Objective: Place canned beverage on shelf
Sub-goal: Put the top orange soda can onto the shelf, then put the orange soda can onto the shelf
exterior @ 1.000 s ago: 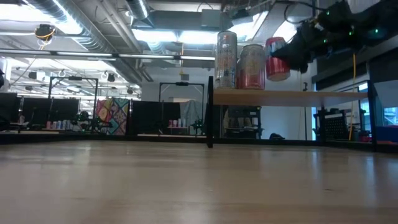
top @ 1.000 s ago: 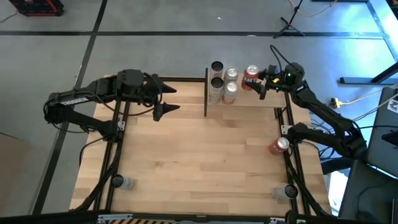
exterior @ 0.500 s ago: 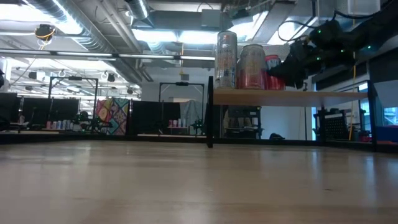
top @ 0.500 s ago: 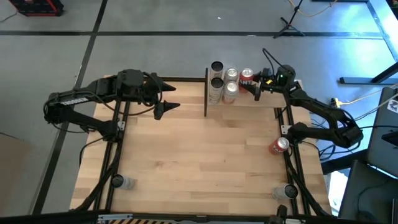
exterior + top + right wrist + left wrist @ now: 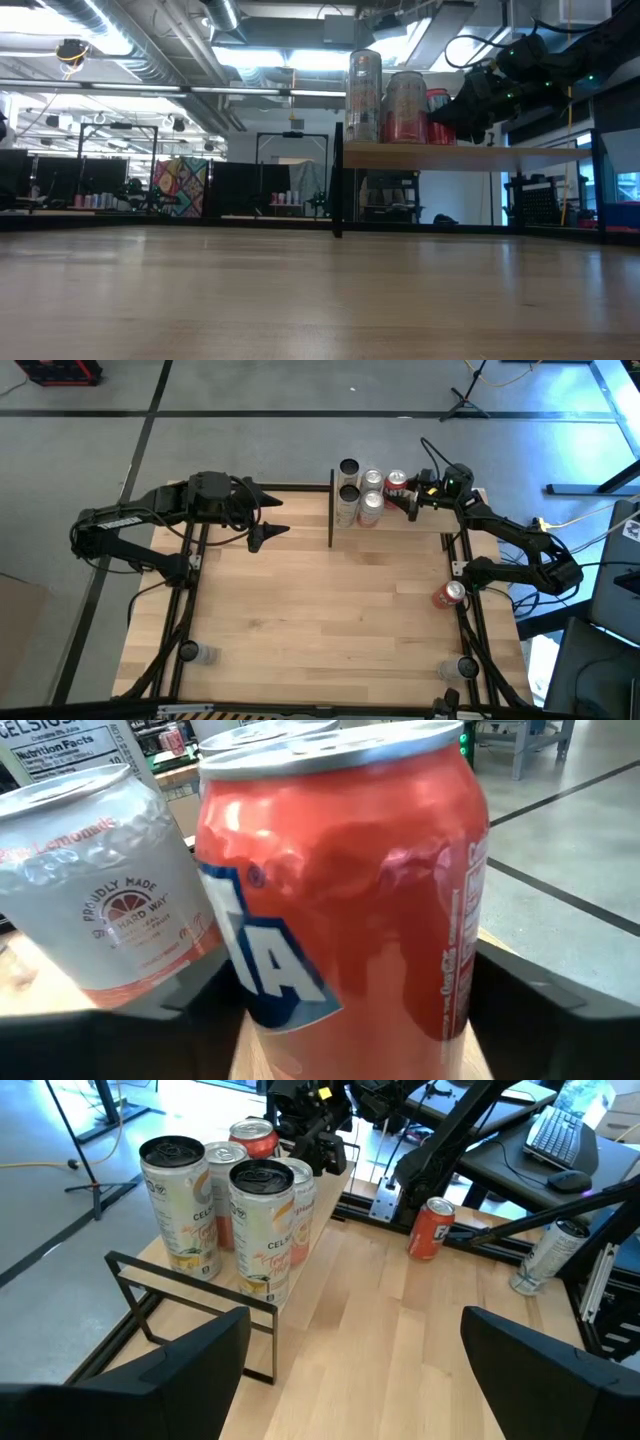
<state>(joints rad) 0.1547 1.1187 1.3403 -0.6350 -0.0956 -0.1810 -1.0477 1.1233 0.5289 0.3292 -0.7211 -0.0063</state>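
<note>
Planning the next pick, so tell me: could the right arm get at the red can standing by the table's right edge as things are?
Probably yes. That red can stands alone on the tabletop, nothing over it. The right gripper is up at the shelf around another can, so it must let go and back off first.

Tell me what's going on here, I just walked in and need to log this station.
The right gripper is at the shelf, its fingers on either side of a red can that stands upright beside four other cans on the board. Whether it grips the can or has let go is unclear. The left gripper waits open over the table's left side. Another red can stands at the table's right edge.
</note>
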